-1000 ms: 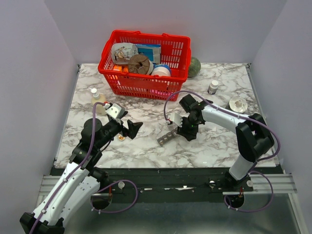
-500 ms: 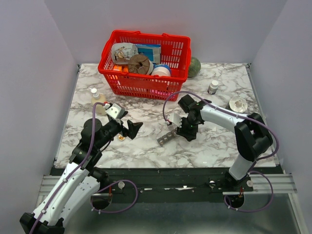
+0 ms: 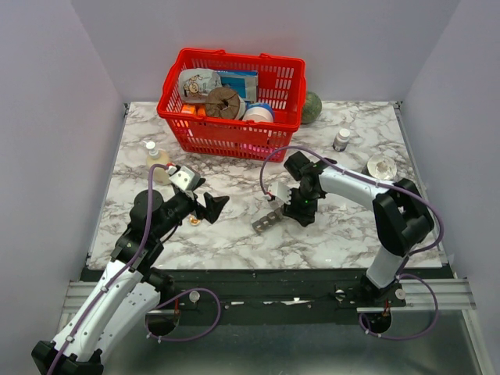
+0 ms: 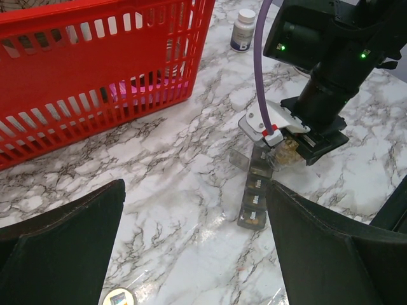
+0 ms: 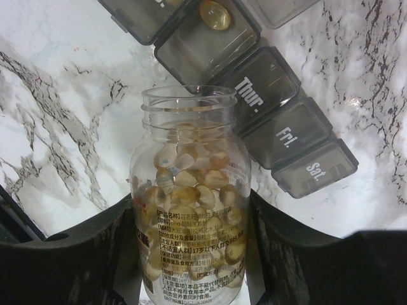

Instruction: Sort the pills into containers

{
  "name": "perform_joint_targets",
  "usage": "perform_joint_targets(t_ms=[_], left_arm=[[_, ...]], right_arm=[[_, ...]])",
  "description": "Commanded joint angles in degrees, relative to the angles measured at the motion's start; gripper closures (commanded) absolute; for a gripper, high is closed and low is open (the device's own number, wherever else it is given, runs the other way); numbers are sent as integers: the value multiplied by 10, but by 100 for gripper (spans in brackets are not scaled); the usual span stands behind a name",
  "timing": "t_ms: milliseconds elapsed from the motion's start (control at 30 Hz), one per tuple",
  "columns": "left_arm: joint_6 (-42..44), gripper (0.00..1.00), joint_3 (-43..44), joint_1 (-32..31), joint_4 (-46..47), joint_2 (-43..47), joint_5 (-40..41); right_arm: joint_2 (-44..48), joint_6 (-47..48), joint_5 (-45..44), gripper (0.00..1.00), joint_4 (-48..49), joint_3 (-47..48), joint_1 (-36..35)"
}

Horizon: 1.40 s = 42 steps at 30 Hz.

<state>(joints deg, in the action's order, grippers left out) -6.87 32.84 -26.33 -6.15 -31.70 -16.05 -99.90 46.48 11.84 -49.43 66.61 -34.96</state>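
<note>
The containers are a dark grey strip [image 3: 266, 219] of day-marked compartments lying mid-table, also seen in the left wrist view [image 4: 254, 194] and the right wrist view [image 5: 270, 95]. My right gripper [image 3: 301, 205] [image 5: 191, 254] is shut on a clear, uncapped bottle [image 5: 191, 197] full of yellow pills, its mouth pointing at the strip near the closed Thur lid. One pill [image 5: 215, 14] lies in an open compartment beside it. The end Sun compartment [image 4: 252, 218] also holds pills. My left gripper [image 3: 211, 207] [image 4: 197, 254] hovers wide open left of the strip, holding nothing.
A red mesh basket [image 3: 230, 137] of goods stands at the back. A small white bottle [image 3: 341, 139] and a white round lid [image 3: 381, 166] sit at the right, a green ball [image 3: 312, 108] behind. A pale bottle [image 3: 155, 160] and small disc [image 3: 194, 221] lie near my left arm.
My right gripper with the bottle has stayed where it was, close to the strip. The left arm has stayed put.
</note>
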Motion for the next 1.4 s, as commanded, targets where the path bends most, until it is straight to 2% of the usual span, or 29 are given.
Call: perform_joint_targets(t_ms=[0, 1367], left_arm=[[9, 1, -3, 0, 3, 5, -12], [8, 1, -3, 0, 3, 9, -21]], right_arm=[[-12, -11, -19, 99, -22, 19, -7], [-36, -28, -41, 100, -66, 63, -23]])
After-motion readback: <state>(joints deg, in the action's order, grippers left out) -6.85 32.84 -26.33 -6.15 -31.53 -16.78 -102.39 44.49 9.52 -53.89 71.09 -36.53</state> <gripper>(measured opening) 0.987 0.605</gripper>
